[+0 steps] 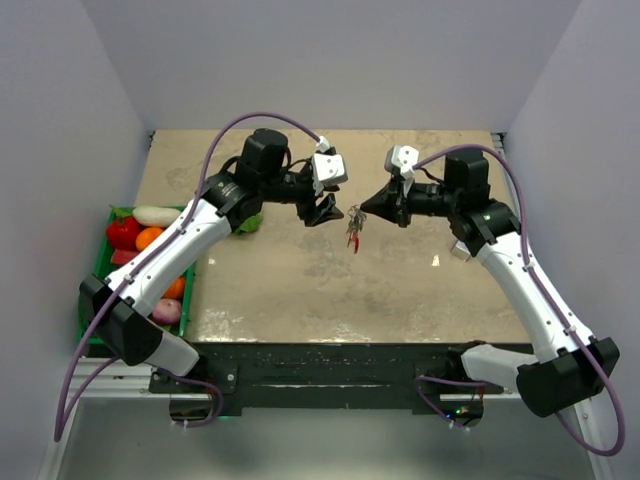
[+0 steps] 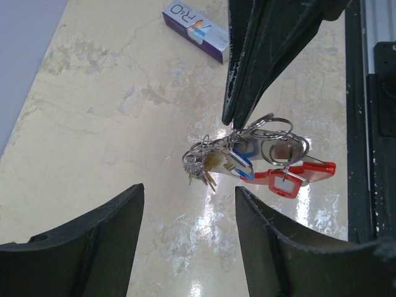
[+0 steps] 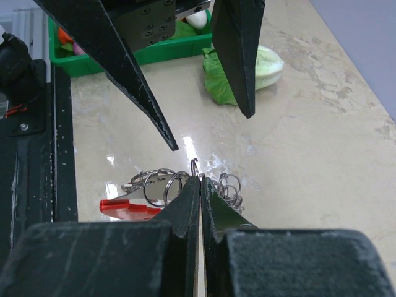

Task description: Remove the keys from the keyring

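The keyring (image 2: 272, 133) hangs above the table with my right gripper (image 3: 201, 178) shut on its thin silver wire. Below it dangle the keys (image 2: 238, 159) with coloured tags, a red oval fob (image 2: 309, 170) and a cluster of small rings (image 2: 197, 162). In the top view the bunch (image 1: 354, 228) hangs between both arms at mid-table. My left gripper (image 2: 189, 189) stands open just left of the bunch, with nothing between its fingers (image 3: 238, 55). From above, the left gripper (image 1: 325, 210) and right gripper (image 1: 364, 210) face each other closely.
A green crate (image 1: 97, 262) of vegetables sits at the table's left edge, a lettuce (image 3: 260, 68) beside it. A small white-and-purple box (image 2: 195, 30) lies on the marble top near the right arm. The dark front rail (image 1: 320, 360) runs along the near edge.
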### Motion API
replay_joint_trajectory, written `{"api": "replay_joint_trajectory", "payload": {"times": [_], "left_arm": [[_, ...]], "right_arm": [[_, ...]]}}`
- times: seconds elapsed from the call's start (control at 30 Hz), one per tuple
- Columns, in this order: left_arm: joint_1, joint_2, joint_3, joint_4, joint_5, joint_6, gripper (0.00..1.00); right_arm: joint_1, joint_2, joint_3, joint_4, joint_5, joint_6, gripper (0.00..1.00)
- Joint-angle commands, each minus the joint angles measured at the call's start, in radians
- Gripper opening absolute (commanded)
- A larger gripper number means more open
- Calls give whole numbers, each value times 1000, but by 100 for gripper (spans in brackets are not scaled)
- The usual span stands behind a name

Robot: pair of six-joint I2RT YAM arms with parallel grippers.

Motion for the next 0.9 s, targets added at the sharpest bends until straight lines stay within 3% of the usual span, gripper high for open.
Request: {"api": "replay_joint_trajectory", "payload": {"times": [0.0,0.47,0.7,0.87], "left_arm": [[5,-2,50,37,105,-37,63],[5,25,75,16,306,-32,45],[5,4,35,-16,339,9,42],[4,-13,12,-53,352,51,41]], "right_arm": [[-6,-16,71,-22,-53,-51,0],[-9,-31,63,-214,-171,-432,0],[-29,-28,81,-319,-317,-662,0],[-38,-21,123,-525,-377,-913,0]]}}
